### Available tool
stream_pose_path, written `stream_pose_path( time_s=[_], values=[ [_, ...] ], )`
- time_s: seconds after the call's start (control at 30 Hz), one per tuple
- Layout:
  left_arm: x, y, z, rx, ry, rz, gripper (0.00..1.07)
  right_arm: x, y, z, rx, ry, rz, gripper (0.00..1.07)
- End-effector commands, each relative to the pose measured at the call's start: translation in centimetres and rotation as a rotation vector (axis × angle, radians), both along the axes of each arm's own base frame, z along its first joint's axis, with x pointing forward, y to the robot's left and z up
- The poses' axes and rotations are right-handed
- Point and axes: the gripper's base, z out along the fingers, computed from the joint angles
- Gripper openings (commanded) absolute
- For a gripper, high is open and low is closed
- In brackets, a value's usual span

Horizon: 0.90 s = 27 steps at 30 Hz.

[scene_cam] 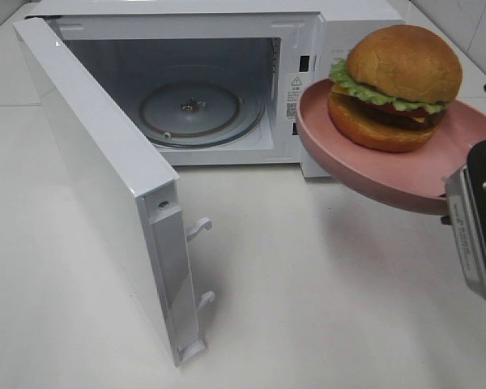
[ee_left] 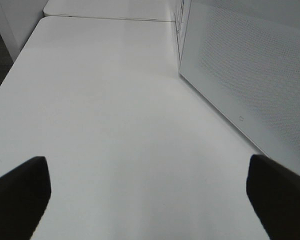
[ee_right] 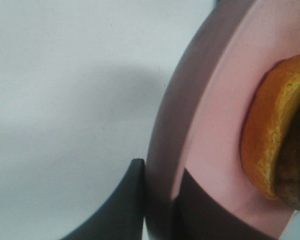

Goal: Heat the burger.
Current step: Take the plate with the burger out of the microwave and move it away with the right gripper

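Two arms share this white tabletop (scene_cam: 332,308), and only the right one carries anything. From the high camera we see the burger (scene_cam: 395,87) sitting on a round pink plate (scene_cam: 364,166) that is lifted clear of the table, in front of the microwave's (scene_cam: 227,81) control side and to the right of its open cavity. We can make out the golden-brown bun halves, frilly green lettuce and a dark and red filling between them. The burger is narrower than the plate and sits toward its far side.

Our right gripper (ee_right: 160,200) is clamped on the plate's near rim: in the right wrist view one dark finger (ee_right: 125,200) lies under the rim and the other presses on the pink upper face, with the bottom bun just beyond. In the high view only part of that arm's body shows at the right edge, beside the plate.

The microwave door (scene_cam: 105,186) stands swung wide open to the left, its latch hooks facing us. Inside, the glass turntable (scene_cam: 201,112) lies bare on the cavity floor.

Our left gripper (ee_left: 150,200) has its jaws spread wide and grips nothing; its two dark fingertips (ee_left: 20,190) show at the corners of the left wrist view, above bare table, with the white perforated door panel (ee_left: 250,75) off to one side.
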Motion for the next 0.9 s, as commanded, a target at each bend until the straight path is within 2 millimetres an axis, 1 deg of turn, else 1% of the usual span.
stream_pose_path(
  time_s=[0.03, 0.07, 0.1, 0.17, 0.23, 0.27, 0.33, 0.43, 0.5, 0.53, 0.6, 0.7, 0.77, 0.9],
  values=[
    [0.0, 0.0, 0.1, -0.006, -0.022, 0.008, 1.02, -0.1, -0.7, 1.0, 0.033, -0.056, -0.067, 0.00],
    [0.0, 0.0, 0.1, -0.006, -0.022, 0.008, 1.02, -0.1, -0.7, 1.0, 0.033, -0.056, -0.067, 0.00],
    [0.0, 0.0, 0.1, -0.006, -0.022, 0.008, 1.02, -0.1, -1.0, 1.0, 0.040, -0.045, -0.121, 0.00],
    [0.0, 0.0, 0.1, -0.006, -0.022, 0.008, 1.02, -0.1, -1.1, 0.9, 0.042, -0.040, -0.147, 0.00],
    [0.0, 0.0, 0.1, -0.006, -0.022, 0.008, 1.02, -0.1, -1.6, 0.8, 0.056, -0.020, -0.236, 0.00],
    [0.0, 0.0, 0.1, -0.006, -0.022, 0.008, 1.02, -0.1, -1.6, 0.8, 0.056, -0.020, -0.236, 0.00],
    [0.0, 0.0, 0.1, -0.006, -0.022, 0.008, 1.02, -0.2, -2.0, 0.7, 0.066, -0.007, -0.305, 0.00],
    [0.0, 0.0, 0.1, -0.006, -0.022, 0.008, 1.02, -0.2, -2.1, 0.7, 0.068, -0.002, -0.331, 0.00],
    [0.0, 0.0, 0.1, -0.006, -0.022, 0.008, 1.02, -0.3, -2.7, 0.6, 0.095, 0.022, -0.443, 0.00],
    [0.0, 0.0, 0.1, -0.006, -0.022, 0.008, 1.02, -0.3, -2.7, 0.6, 0.095, 0.022, -0.443, 0.00],
    [0.0, 0.0, 0.1, -0.006, -0.022, 0.008, 1.02, -0.5, -3.1, 0.5, 0.110, 0.038, -0.527, 0.00],
    [0.0, 0.0, 0.1, -0.006, -0.022, 0.008, 1.02, -0.5, -3.2, 0.4, 0.113, 0.044, -0.558, 0.00],
    [0.0, 0.0, 0.1, -0.006, -0.022, 0.008, 1.02, -0.7, -3.7, 0.3, 0.126, 0.058, -0.652, 0.00],
    [0.0, 0.0, 0.1, -0.006, -0.022, 0.008, 1.02, -0.8, -3.9, 0.2, 0.140, 0.066, -0.698, 0.00]
  ],
)
